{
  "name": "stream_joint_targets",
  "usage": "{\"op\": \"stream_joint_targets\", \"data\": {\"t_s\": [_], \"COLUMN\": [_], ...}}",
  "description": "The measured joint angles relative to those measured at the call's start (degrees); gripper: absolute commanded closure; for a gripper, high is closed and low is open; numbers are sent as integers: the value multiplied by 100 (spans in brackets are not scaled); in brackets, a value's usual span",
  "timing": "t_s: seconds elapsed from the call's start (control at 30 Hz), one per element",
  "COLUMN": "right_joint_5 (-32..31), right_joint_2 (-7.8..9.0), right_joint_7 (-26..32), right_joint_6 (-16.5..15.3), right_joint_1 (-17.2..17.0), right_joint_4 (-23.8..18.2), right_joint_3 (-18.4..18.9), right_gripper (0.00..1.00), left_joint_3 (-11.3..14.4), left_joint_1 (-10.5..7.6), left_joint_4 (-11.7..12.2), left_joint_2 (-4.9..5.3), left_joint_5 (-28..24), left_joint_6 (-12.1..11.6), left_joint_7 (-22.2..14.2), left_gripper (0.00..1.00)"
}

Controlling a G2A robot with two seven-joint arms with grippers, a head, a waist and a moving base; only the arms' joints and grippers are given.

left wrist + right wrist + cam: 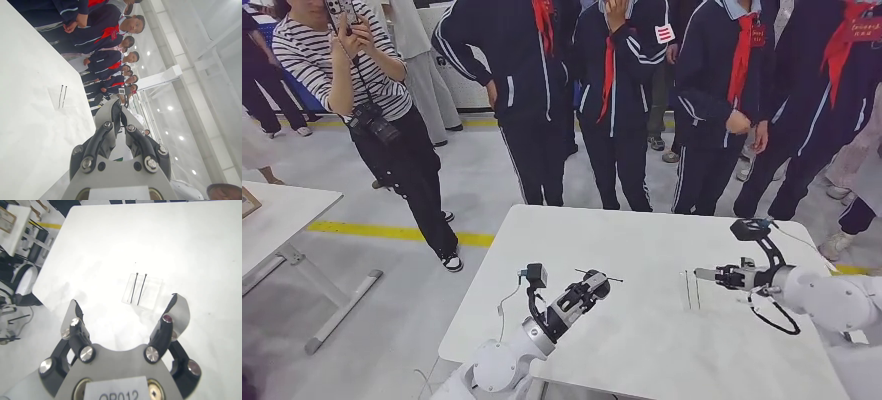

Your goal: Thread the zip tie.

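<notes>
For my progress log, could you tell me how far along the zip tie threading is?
Done: the left gripper is shut on a thin black zip tie, it seems. In hand: the open right gripper hangs by two more black zip ties on a clear square pad. Left: no tie forms a loop, so threading is not yet done.

black zip ties [141,289] on a clear sheet [153,291]; plain white table [113,237].
</notes>
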Motion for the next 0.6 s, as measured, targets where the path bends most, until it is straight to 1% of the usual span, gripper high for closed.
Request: {"op": "stream_joint_targets", "data": {"t_s": [0.03,0.1,0.13,0.2,0.23,0.3,0.33,0.6], "right_joint_5": [-95,-66,-19,10,141,317,342,330], "right_joint_2": [-15,-56,-93,-169,-231,-297,-304,-299], "right_joint_7": [74,176,225,319,394,472,482,476], "right_joint_6": [-148,-422,-605,-857,-963,-1003,-1001,-993], "right_joint_1": [114,308,463,712,894,1114,1140,1121], "right_joint_4": [54,219,399,726,1003,1335,1380,1347], "right_joint_3": [-102,-293,-438,-709,-890,-1098,-1117,-1086], "right_gripper": [0,0,0,0,0,0,0,0], "left_joint_3": [0,0,0,0,0,0,0,0], "left_joint_1": [0,0,0,0,0,0,0,0], "left_joint_4": [0,0,0,0,0,0,0,0], "left_joint_2": [0,0,0,0,0,0,0,0], "left_joint_5": [0,0,0,0,0,0,0,0], "left_joint_6": [0,0,0,0,0,0,0,0], "left_joint_7": [0,0,0,0,0,0,0,0], "left_gripper": [100,100,100,100,100,100,100,100]}}
